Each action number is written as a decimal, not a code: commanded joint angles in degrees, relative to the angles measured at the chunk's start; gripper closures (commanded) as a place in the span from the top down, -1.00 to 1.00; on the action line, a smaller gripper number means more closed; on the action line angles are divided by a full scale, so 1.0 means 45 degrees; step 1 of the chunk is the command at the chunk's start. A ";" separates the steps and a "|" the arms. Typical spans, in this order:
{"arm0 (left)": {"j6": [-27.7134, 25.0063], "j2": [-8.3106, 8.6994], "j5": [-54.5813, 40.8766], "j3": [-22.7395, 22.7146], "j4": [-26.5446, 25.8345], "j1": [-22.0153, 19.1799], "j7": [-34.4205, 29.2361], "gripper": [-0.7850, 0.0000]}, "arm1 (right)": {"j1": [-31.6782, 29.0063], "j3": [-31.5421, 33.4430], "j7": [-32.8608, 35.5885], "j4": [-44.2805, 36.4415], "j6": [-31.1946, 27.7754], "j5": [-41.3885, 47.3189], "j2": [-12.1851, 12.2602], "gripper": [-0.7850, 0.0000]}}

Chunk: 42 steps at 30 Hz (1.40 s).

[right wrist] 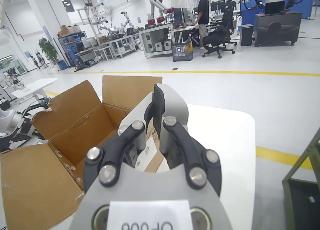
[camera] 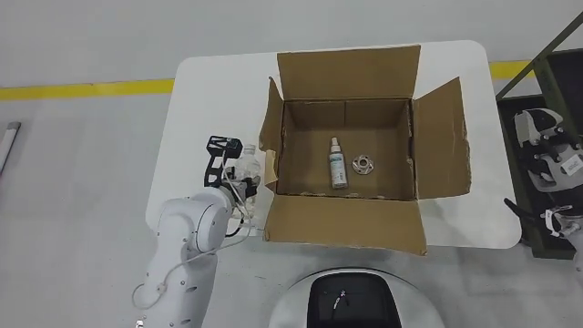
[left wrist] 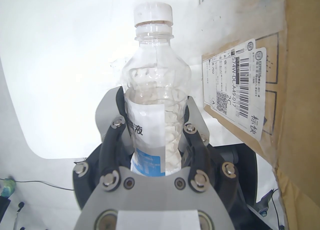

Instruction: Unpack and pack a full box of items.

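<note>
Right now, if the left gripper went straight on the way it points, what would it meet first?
Most likely the bare table: the left gripper holds a bottle, whose cap would touch first. The box lies to one side. Depth is unclear.

Clear plastic bottle [left wrist: 155, 71], white cap, white-and-blue label, gripped between the jaws of the left gripper [left wrist: 153, 102], cap past the fingertips. Open cardboard box [camera: 346, 220] just beside those jaws; inside, farther off, spray bottle [camera: 338, 162] lying flat beside small metal ring [camera: 363, 162].
</note>
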 commanded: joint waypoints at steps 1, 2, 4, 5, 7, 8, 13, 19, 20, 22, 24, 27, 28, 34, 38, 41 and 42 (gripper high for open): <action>0.0237 0.0013 0.0147 -0.0055 -0.0051 0.0243 0.0005 -1.00 | -0.0025 -0.0002 0.0062 -0.0050 -0.0069 0.0071 -0.0001 -1.00; 0.0332 0.0020 0.0204 -0.0087 -0.0051 0.0371 -0.0005 -1.00 | -0.0061 0.0051 0.0098 -0.0089 -0.0121 0.0146 0.0000 -1.00; 0.0492 0.0036 0.0344 -0.0150 0.0016 0.0620 0.0119 -1.00 | -0.0164 0.0197 0.0219 -0.0305 -0.0227 0.0254 0.0003 -1.00; 0.0497 0.0038 0.0359 -0.0150 0.0040 0.0673 0.0192 -1.00 | -0.0197 0.0233 0.0259 -0.0377 -0.0262 0.0277 0.0004 -1.00; 0.0576 0.0048 0.0575 -0.0147 0.0251 0.0816 0.0487 -1.00 | -0.0282 0.0304 0.0388 -0.0566 -0.0317 0.0413 0.0004 -1.00; 0.0702 0.0036 0.0443 -0.0154 0.0383 0.0851 0.0634 -1.00 | -0.0319 0.0330 0.0476 -0.0658 -0.0336 0.0459 0.0005 -1.00; 0.0962 0.0014 0.0544 -0.0074 0.0917 0.0650 0.1117 -1.00 | -0.0446 0.0306 0.0955 -0.1055 -0.0268 0.0580 0.0005 -1.00; 0.1190 -0.0044 0.0203 0.0158 0.1482 0.0464 0.1189 0.43 | -0.0416 0.0176 0.1611 -0.1316 -0.0195 0.0480 0.0024 -1.00; 0.1216 -0.0050 0.0112 0.0166 0.1563 0.0448 0.1169 0.98 | -0.0402 0.0150 0.1696 -0.1351 -0.0176 0.0465 0.0026 -1.00; 0.1156 -0.0051 0.0168 0.0250 0.1715 0.0413 0.1130 1.00 | -0.0386 0.0094 0.1896 -0.1422 -0.0146 0.0414 0.0033 -1.00; 0.1107 -0.0055 0.0200 0.0333 0.1786 0.0381 0.1131 1.00 | -0.0375 0.0021 0.2137 -0.1454 -0.0093 0.0381 0.0040 -1.00; 0.1159 -0.0060 0.0152 0.0329 0.1770 0.0343 0.1241 1.00 | -0.0319 -0.0124 0.2587 -0.1492 0.0108 0.0364 0.0051 -1.00; 0.1145 -0.0057 0.0146 0.0306 0.1736 0.0340 0.1299 1.00 | -0.0282 -0.0177 0.2713 -0.1523 0.0225 0.0416 0.0052 -1.00; 0.1332 -0.0055 0.0119 0.0190 0.1629 0.0350 0.1409 1.00 | 0.0298 -0.0896 0.4600 -0.2050 0.0838 0.0450 0.0123 -1.00; 0.1332 -0.0055 0.0119 0.0190 0.1629 0.0350 0.1409 1.00 | 0.1150 -0.2157 0.6033 -0.2563 0.2136 0.0287 0.0132 -1.00; 0.1332 -0.0055 0.0119 0.0190 0.1629 0.0350 0.1409 1.00 | 0.2008 -0.3691 0.6856 -0.2465 0.2851 -0.0547 0.0112 -1.00; 0.1332 -0.0055 0.0119 0.0190 0.1629 0.0350 0.1409 1.00 | 0.2363 -0.4182 0.7069 -0.2260 0.3206 -0.0970 0.0095 -1.00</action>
